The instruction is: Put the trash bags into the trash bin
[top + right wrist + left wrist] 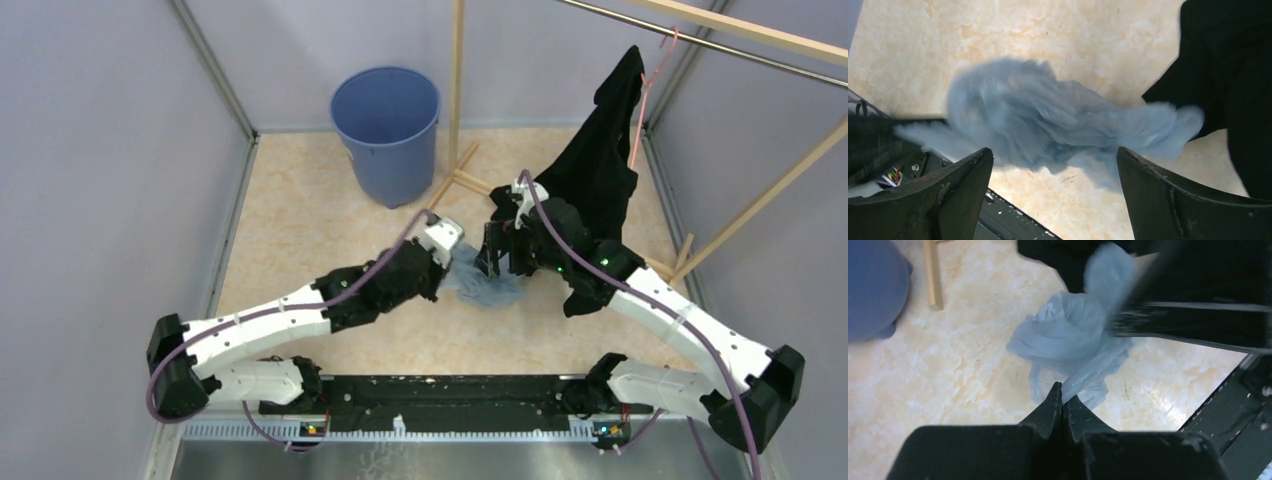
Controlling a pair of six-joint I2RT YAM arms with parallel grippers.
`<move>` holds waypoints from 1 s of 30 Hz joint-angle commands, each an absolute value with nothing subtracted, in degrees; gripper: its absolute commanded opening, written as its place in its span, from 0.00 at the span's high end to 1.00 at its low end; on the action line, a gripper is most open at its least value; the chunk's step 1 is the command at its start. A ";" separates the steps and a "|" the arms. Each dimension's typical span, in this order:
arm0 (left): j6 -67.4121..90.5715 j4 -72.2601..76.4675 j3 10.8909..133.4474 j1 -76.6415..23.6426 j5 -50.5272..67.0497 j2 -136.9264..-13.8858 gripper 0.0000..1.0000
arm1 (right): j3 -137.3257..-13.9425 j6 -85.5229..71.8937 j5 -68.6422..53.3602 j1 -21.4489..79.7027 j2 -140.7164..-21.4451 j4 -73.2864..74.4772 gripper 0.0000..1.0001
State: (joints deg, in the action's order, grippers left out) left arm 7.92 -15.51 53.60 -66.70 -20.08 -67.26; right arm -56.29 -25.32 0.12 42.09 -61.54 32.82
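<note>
While left fingers (1052,407) pinch the trash bag (1068,335), right fingers (960,182) gape wide over it. The trash bin (386,130) stands at eleven o'clock.

I see the trash bag (1068,335) just ahead of my left tool (1062,399) as thin, crinkled, half-transparent light-blue plastic. The bench (948,370) under it looks smooth and slightly glossy, with marbled beige. The tool itself is matt black. Beside my right tool (1054,155), on its right, the garment (1228,75) is matt black cloth.

Soft even light; trash bag (1048,120) motion-blurred in both wrist views
</note>
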 commanded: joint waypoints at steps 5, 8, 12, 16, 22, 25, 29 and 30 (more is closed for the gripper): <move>31.73 -11.02 50.47 -45.15 7.88 -57.47 1.00 | -51.79 -19.14 -4.44 41.75 -54.18 27.58 0.01; 35.76 -7.03 48.31 -41.79 14.82 -56.53 1.00 | -49.27 -18.04 -11.88 42.10 -53.44 23.54 0.01; 41.41 -8.36 48.99 -38.86 18.08 -58.27 1.00 | -48.65 -15.93 -12.61 47.61 -53.16 18.14 0.01; 44.06 -6.47 47.93 -37.51 19.66 -57.46 1.00 | -49.20 -14.96 -8.74 54.16 -55.88 11.62 0.02; 48.46 -4.79 45.68 -35.77 21.69 -55.19 1.00 | -49.83 -3.97 -2.90 62.44 -59.67 -1.25 0.11; 50.80 -4.15 44.52 -35.39 22.89 -54.50 1.00 | -47.60 -0.63 -4.10 62.84 -59.87 -9.86 0.11; 55.19 -1.25 41.86 -35.00 22.94 -52.13 1.00 | -44.47 0.99 -1.90 63.07 -62.59 -20.20 0.18; 56.29 -0.75 41.09 -34.91 22.69 -51.48 1.00 | -44.39 1.74 -1.25 63.27 -63.81 -21.50 0.19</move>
State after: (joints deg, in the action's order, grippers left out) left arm 50.39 -6.04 43.44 -35.44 21.17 -54.50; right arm -46.09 -3.25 -4.32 62.63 -60.82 -7.38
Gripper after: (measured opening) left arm 0.007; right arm 0.833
